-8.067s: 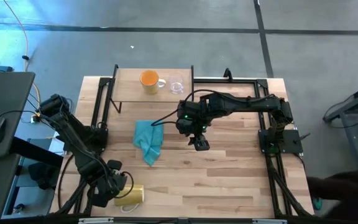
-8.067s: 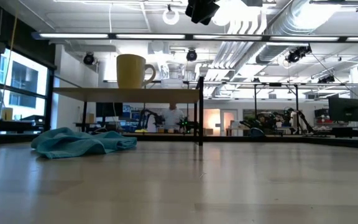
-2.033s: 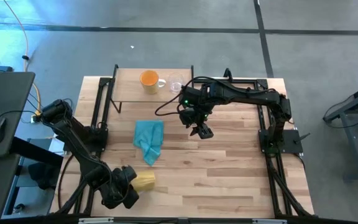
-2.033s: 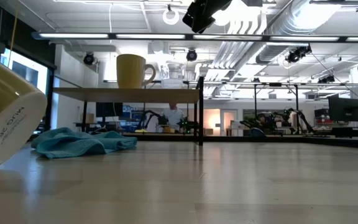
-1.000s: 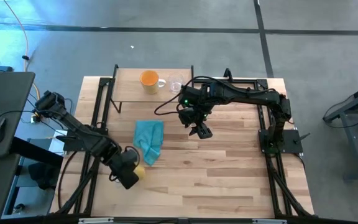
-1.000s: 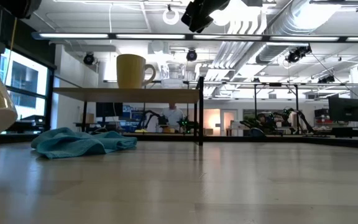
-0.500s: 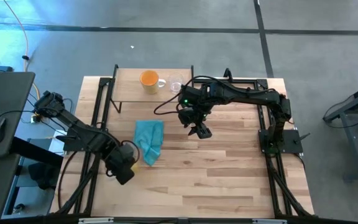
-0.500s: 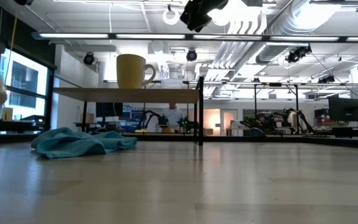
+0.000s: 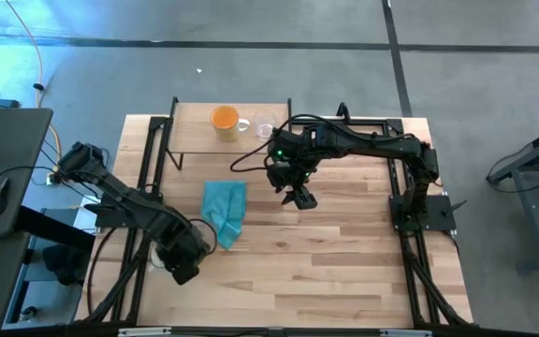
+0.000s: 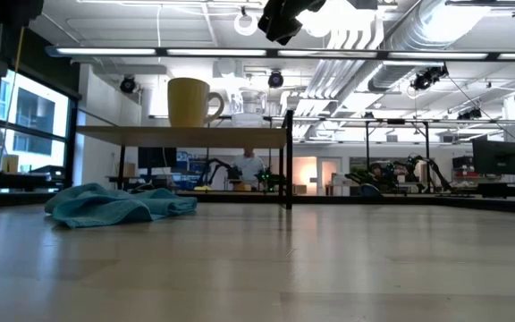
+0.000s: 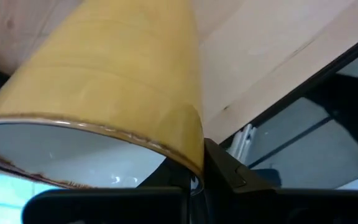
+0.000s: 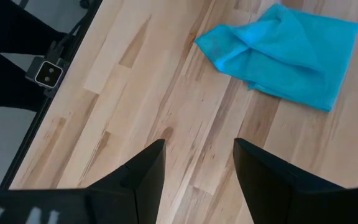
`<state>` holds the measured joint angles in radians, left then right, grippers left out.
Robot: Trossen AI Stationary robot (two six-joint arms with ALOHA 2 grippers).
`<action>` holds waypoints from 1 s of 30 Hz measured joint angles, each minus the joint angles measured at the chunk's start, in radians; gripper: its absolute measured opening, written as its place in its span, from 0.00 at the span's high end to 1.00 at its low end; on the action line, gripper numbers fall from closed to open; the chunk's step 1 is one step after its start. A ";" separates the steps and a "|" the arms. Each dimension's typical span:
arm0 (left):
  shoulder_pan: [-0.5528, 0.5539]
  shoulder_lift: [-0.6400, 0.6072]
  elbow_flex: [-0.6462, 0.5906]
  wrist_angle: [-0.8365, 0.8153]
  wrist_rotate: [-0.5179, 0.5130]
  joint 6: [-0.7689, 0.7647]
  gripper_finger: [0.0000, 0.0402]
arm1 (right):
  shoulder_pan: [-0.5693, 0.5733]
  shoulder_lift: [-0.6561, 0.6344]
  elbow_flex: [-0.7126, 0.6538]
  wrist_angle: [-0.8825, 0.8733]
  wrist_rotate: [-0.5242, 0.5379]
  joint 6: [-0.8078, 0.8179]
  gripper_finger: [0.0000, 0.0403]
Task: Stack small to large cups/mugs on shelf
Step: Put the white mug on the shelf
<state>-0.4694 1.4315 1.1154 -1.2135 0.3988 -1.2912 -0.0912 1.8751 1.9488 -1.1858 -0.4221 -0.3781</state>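
Yellow mug [image 11: 104, 93] sits pinched in the left gripper [image 9: 183, 253] above the desk [image 9: 344, 271]; orange mug [image 9: 225, 119] and glass cup [image 9: 266, 125] stand on the shelf [image 9: 190, 131]; right gripper [image 12: 194, 168] jaws spread, empty

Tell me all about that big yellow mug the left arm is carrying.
The yellow mug fills the left wrist view: a glossy, ceramic-looking, yellow wall, a thin brownish rim and a white inside that looks empty. It lies tilted with its mouth towards the camera, lifted above the plank table. A dark finger of the left gripper sits against its rim. Its handle is not visible. From above, the gripper hides it near the teal cloth.
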 joint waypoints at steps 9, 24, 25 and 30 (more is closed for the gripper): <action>0.032 0.082 0.000 0.009 0.051 0.099 0.99 | 0.007 0.000 0.000 0.003 -0.001 0.004 0.55; 0.085 0.093 0.000 0.068 0.031 0.178 0.88 | 0.004 0.000 0.000 0.002 -0.001 -0.001 0.55; 0.086 0.093 0.000 0.077 0.031 0.180 0.86 | 0.002 0.000 0.000 0.002 -0.001 -0.003 0.55; 0.085 0.093 0.000 0.096 0.020 0.185 0.86 | -0.006 0.000 0.000 0.002 -0.001 -0.007 0.55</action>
<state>-0.3840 1.5242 1.1156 -1.1179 0.4183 -1.1061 -0.0968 1.8751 1.9488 -1.1843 -0.4232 -0.3855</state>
